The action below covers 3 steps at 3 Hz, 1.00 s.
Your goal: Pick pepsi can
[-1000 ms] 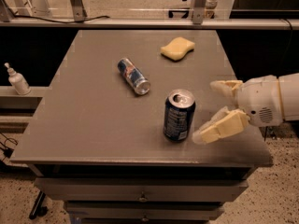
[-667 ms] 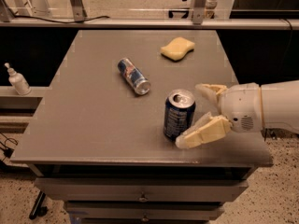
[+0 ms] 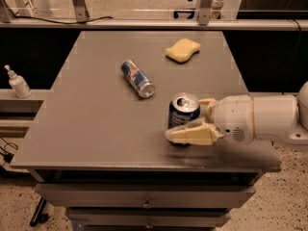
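The pepsi can is dark blue with a silver top and stands upright on the grey table, near its front right. My gripper reaches in from the right with its cream fingers on either side of the can. The near finger lies across the can's lower front. The far finger shows just behind the can to its right. The fingers look open around the can, and the can rests on the table.
A slimmer blue-and-silver can lies on its side to the upper left of the pepsi can. A yellow sponge sits at the back of the table. A white pump bottle stands off the table's left edge. The table's front edge is close below the gripper.
My gripper has moved left toward the pepsi can, from beside it to having its fingers on either side of it. The can has not moved.
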Motion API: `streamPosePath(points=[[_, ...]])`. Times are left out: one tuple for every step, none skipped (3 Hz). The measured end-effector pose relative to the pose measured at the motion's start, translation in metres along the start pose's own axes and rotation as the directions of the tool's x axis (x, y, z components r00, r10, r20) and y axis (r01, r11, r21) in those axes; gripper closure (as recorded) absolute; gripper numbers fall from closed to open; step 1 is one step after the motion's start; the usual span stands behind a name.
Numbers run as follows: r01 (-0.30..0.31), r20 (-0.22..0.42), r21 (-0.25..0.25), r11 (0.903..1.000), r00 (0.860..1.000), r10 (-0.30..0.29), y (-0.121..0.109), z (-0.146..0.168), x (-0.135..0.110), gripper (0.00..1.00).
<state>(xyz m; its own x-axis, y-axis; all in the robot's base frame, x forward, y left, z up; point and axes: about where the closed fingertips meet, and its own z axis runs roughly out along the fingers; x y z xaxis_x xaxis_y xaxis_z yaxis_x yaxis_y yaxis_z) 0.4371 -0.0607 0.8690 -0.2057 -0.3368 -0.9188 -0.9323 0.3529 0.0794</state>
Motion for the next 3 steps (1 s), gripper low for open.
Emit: streamPosePath(points=[[-0.015, 0.005, 0.005, 0.9999, 1.0, 0.015, -0.005, -0.002, 0.003, 0.64], [-0.021, 0.0, 0.02, 0.9996, 1.0, 0.021, -0.017, -0.008, 0.0, 0.87], [0.003, 0.002, 0.046, 0.9989, 1.0, -0.003, -0.035, -0.016, -0.015, 1.0]])
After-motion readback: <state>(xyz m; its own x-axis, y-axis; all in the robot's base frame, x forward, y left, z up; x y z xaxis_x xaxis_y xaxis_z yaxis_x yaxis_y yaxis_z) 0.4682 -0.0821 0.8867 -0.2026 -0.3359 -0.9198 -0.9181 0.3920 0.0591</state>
